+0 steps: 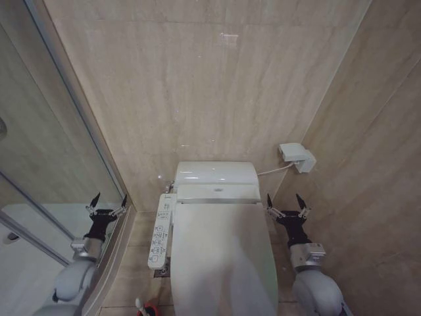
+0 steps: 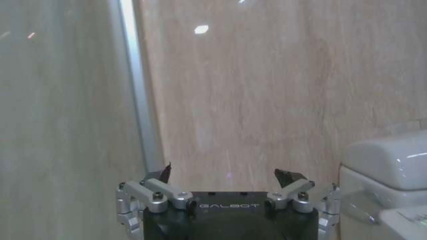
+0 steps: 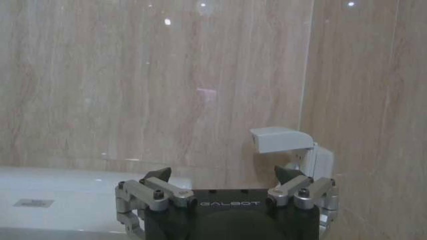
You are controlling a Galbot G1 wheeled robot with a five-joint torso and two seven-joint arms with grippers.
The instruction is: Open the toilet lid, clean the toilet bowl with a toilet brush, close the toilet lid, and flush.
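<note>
The toilet lid (image 1: pixel 223 260) lies shut over the seat, glossy white, in the middle of the head view; the toilet bowl is hidden beneath it. At the bottom edge, left of the toilet, the toilet brush (image 1: pixel 139 304) stands in its red holder (image 1: pixel 151 310). My left gripper (image 1: pixel 108 204) (image 2: pixel 227 175) is open and empty, raised left of the toilet by the shower glass. My right gripper (image 1: pixel 285 204) (image 3: pixel 227 175) is open and empty, raised right of the toilet near the side wall. Neither touches anything.
The white tank (image 1: pixel 216 172) (image 2: pixel 387 160) stands against the beige back wall. A control panel (image 1: pixel 161 230) runs along the toilet's left side. A white wall box (image 1: pixel 296 157) (image 3: pixel 283 139) with a cable sits at the right corner. The shower's metal frame (image 1: pixel 85 131) (image 2: pixel 140 90) borders the left.
</note>
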